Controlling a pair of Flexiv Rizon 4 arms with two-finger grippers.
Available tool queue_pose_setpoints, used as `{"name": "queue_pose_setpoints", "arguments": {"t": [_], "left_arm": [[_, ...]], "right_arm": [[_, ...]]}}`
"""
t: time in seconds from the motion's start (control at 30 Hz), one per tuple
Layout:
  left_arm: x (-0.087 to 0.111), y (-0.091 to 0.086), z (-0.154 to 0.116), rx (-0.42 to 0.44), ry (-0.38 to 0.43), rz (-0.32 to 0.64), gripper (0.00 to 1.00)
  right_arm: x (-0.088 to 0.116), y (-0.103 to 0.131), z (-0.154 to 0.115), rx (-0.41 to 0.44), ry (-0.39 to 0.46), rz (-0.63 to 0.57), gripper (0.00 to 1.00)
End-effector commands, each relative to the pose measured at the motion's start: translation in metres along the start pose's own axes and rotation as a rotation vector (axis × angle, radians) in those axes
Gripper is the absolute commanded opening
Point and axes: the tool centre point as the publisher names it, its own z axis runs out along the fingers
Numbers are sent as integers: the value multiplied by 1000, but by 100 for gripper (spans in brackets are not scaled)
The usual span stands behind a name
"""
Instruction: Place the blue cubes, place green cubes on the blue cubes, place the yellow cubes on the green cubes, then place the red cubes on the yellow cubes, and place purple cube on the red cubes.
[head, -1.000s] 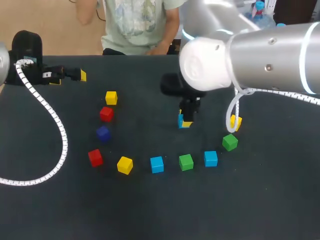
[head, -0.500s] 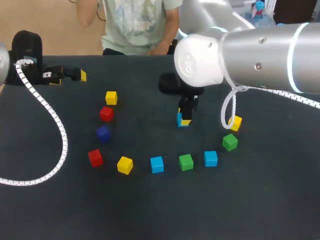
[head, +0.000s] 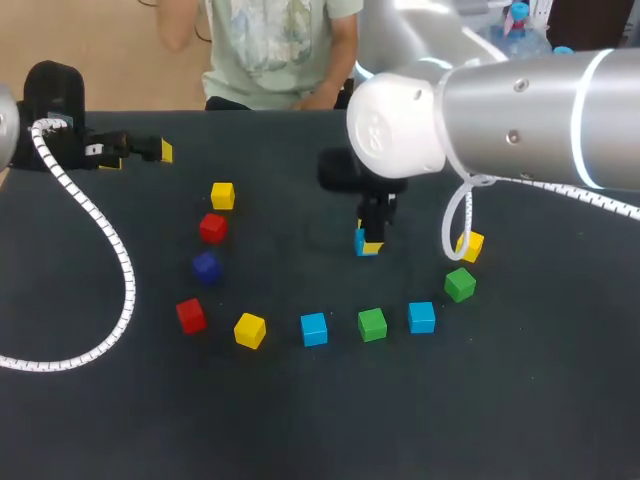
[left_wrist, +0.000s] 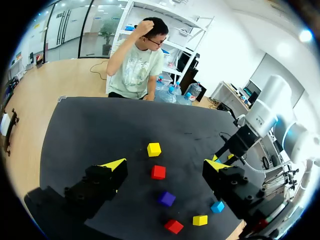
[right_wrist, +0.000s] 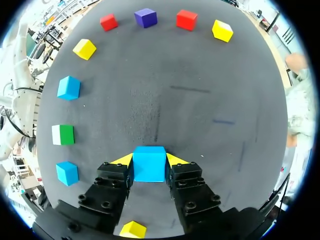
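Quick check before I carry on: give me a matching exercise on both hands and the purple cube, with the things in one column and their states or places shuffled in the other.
Things:
1. right hand
2. left hand
3. purple cube

States or places:
A. on the table between two red cubes
B. shut on a blue cube
C. open, holding nothing

Pairs: 1-B, 2-C, 3-A

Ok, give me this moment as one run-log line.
right tool: shut on blue cube, middle of table | left tool: open, empty, far-left side | stacking: none yet
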Motion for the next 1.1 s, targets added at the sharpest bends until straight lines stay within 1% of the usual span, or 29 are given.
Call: {"name": "queue_pose_setpoints", "arguments": {"t": [0.03,0.5,1.1], "left_arm": [[1,2,0,9,-6,1,100],[1,2,0,9,-6,1,100],[1,2,0,9,-6,1,100]], "right_arm": [[-1,-1,1,2,1,1,0],[-5,-5,0,10,10,-10,0],[-5,-11,2,11,16,-8,0]]}}
